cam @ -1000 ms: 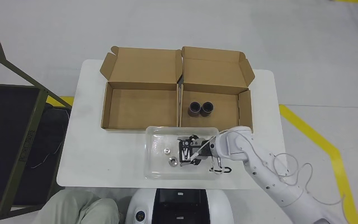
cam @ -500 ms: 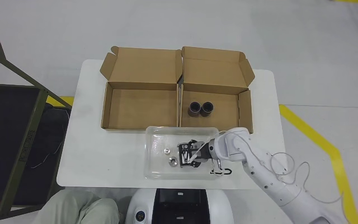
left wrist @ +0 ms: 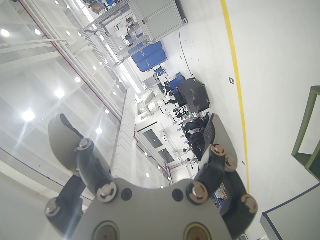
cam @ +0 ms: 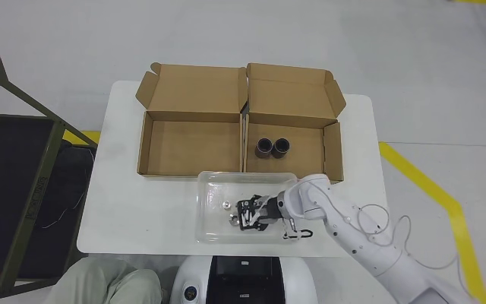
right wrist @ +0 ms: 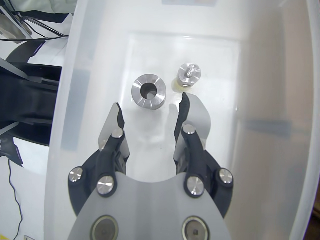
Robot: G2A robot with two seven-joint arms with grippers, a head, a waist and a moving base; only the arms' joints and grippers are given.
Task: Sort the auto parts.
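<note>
the right gripper (right wrist: pixel 150 116) hung empty inside the clear bin (right wrist: pixel 295 76), its jaws parted wider than the bored metal ring (right wrist: pixel 149 91) just ahead of its tips. a smaller studded part (right wrist: pixel 189 74) sat just past one fingertip. the sound move looked to be advancing straight, straddling the ring alone, and closing without nudging that neighbour.

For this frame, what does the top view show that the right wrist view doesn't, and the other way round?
Top view: two open cardboard boxes beyond the clear tub, the right-hand one holding two dark cylinders. Right wrist view: the larger metal part has a central bore, the smaller part a stud on top. Both: the tub, both metal parts, and the open right gripper close to the larger one.
</note>
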